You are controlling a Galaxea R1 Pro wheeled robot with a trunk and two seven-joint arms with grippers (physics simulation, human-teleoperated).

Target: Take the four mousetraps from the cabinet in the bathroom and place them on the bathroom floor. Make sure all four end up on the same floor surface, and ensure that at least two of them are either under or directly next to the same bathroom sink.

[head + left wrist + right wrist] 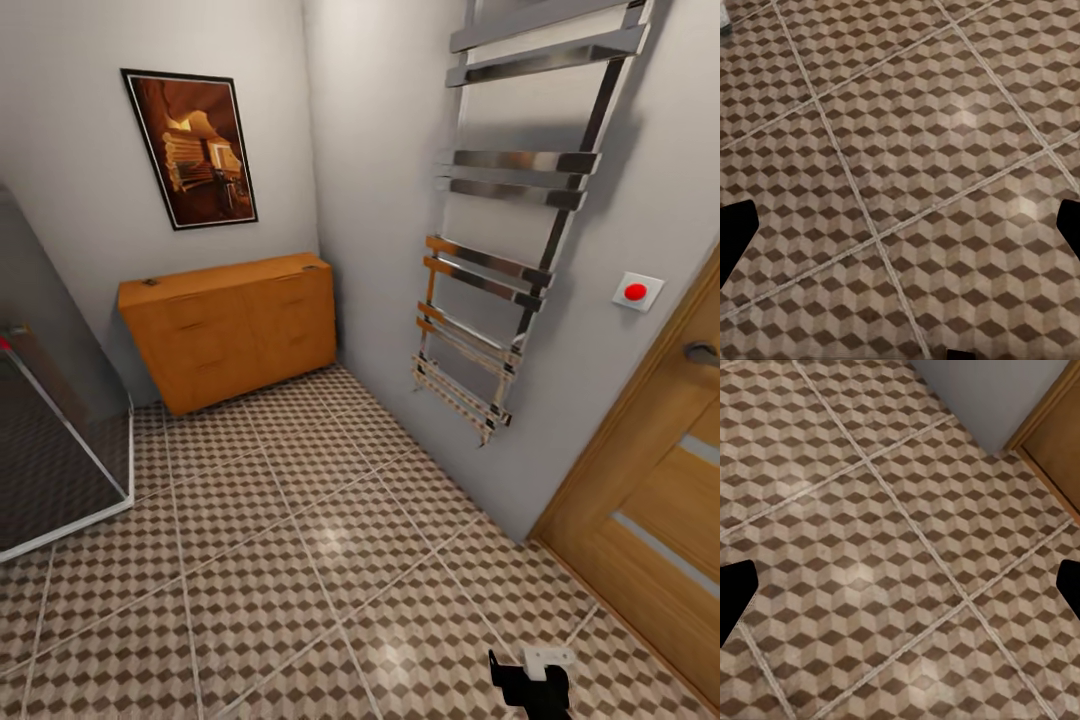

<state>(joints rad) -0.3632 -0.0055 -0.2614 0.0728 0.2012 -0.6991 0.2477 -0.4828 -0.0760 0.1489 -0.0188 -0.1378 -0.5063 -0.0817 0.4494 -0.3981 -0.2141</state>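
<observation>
The cabinet is seen against the far wall in the corner, its long axis running along that wall and its drawer fronts turned toward the tiled floor. No mousetraps can be made out; two small dark specks on its top are too small to identify, so the traps are judged to be inside. A framed picture hangs above it, a towel rail is fixed to the side wall, and a wooden door stands nearer. The right gripper is held low over the tiles, well apart from the cabinet. In both wrist views the fingers are spread wide over bare floor, nothing between them. A misjudged approach could bring an arm against the towel rail or the glass panel.
</observation>
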